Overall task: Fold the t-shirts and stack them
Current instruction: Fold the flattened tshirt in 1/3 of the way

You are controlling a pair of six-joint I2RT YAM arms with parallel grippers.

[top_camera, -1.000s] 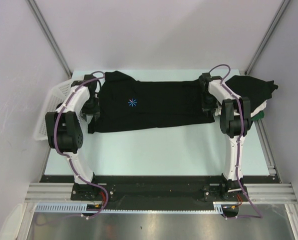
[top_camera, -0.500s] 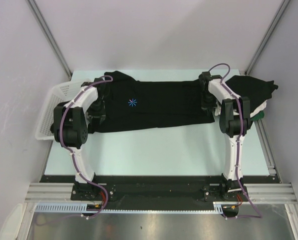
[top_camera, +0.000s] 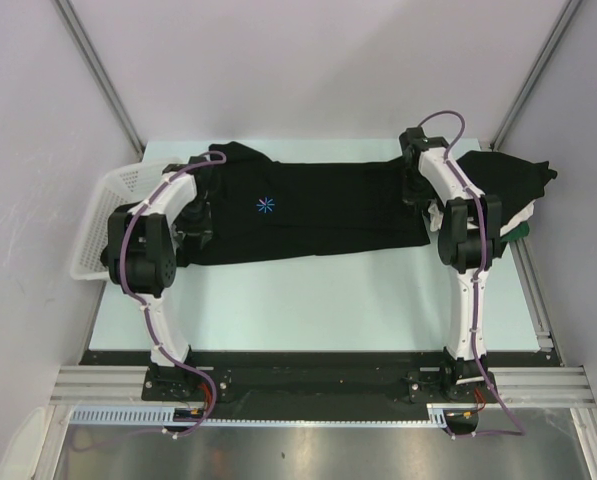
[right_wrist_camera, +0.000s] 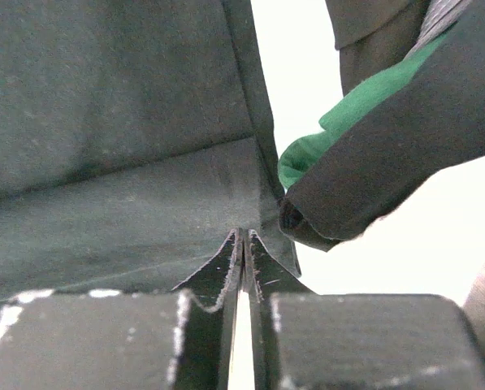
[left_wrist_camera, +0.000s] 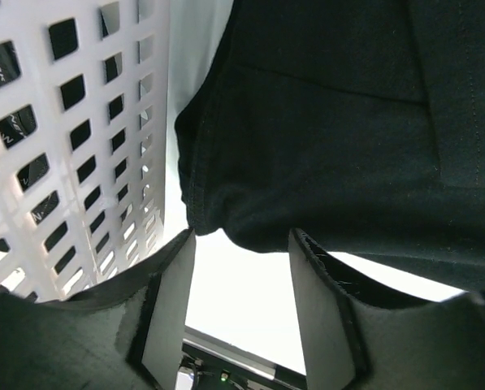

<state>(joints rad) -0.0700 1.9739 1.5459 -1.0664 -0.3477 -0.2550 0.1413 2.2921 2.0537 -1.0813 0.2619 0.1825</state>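
The left gripper point(left_wrist_camera: 240, 305) is released, nothing between its jaws; the black t-shirt point(left_wrist_camera: 331, 138) lies just ahead of its fingertips, the white mesh basket point(left_wrist_camera: 71, 162) to its left; the right gripper point(right_wrist_camera: 244, 256) is clenched at that shirt's hem, pinching cloth or not I cannot tell; a green t-shirt point(right_wrist_camera: 339, 122) sits just to its right.

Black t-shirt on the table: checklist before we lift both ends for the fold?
1. Left end effector open: ok.
2. Black t-shirt hem between the left fingers: not ok, the hem lies just beyond the tips.
3. Right end effector shut: ok.
4. Cloth pinched in the right one: cannot tell, the tips meet at the shirt's edge.
5. Basket clear of the left fingers: cannot tell, it sits close beside them.
6. Stack of shirts free of the right grip: ok, but its green shirt is close.
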